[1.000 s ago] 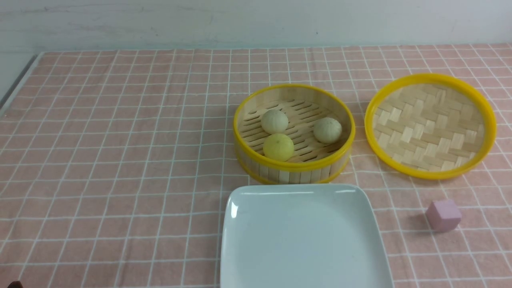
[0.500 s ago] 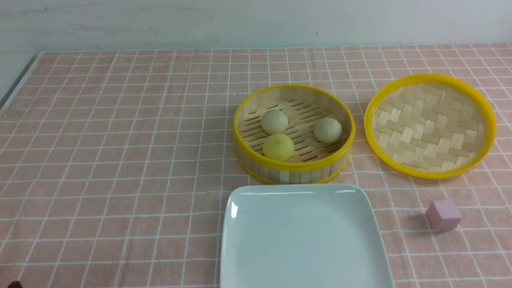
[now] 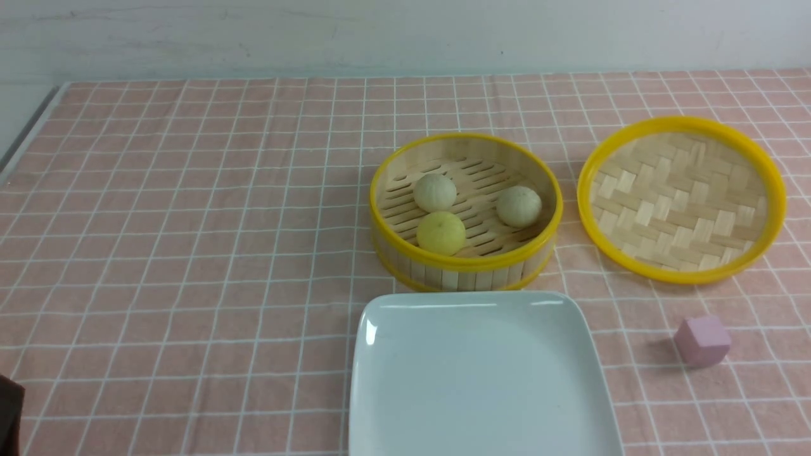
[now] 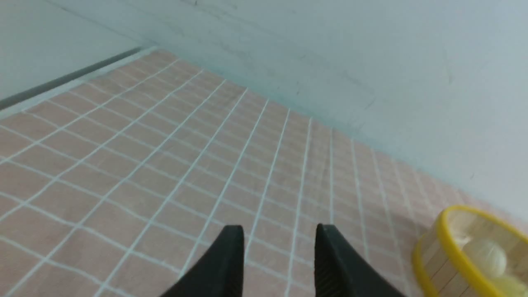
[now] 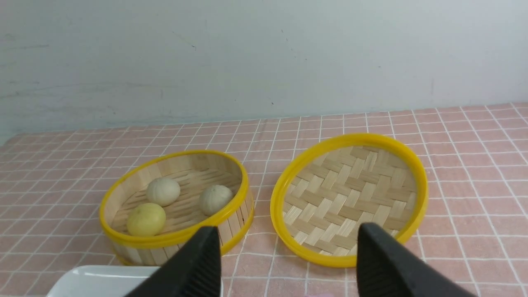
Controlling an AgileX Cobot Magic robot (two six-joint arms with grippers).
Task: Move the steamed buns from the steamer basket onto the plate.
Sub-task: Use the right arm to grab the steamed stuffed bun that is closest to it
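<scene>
- Three steamed buns (image 3: 441, 232) sit inside the steamer basket (image 3: 466, 263), just behind the bare plate (image 3: 481, 380).
- No bun has been moved yet, so the first pick looks pending.
- Both are empty: the right gripper (image 5: 286, 229) gapes wide, and the left gripper (image 4: 278, 231) stands partly parted, well apart from the basket.
- Next, a gripper should descend over one bun, clearing the rim.

All three steamed buns (image 3: 441, 232) sit in the upright, yellow-rimmed bamboo steamer basket (image 3: 466, 278): two pale, one yellow, ahead and left of the right hand (image 5: 288, 230). The glossy white plate (image 3: 481, 380) lies flat just beside the basket, nearer that hand.
</scene>
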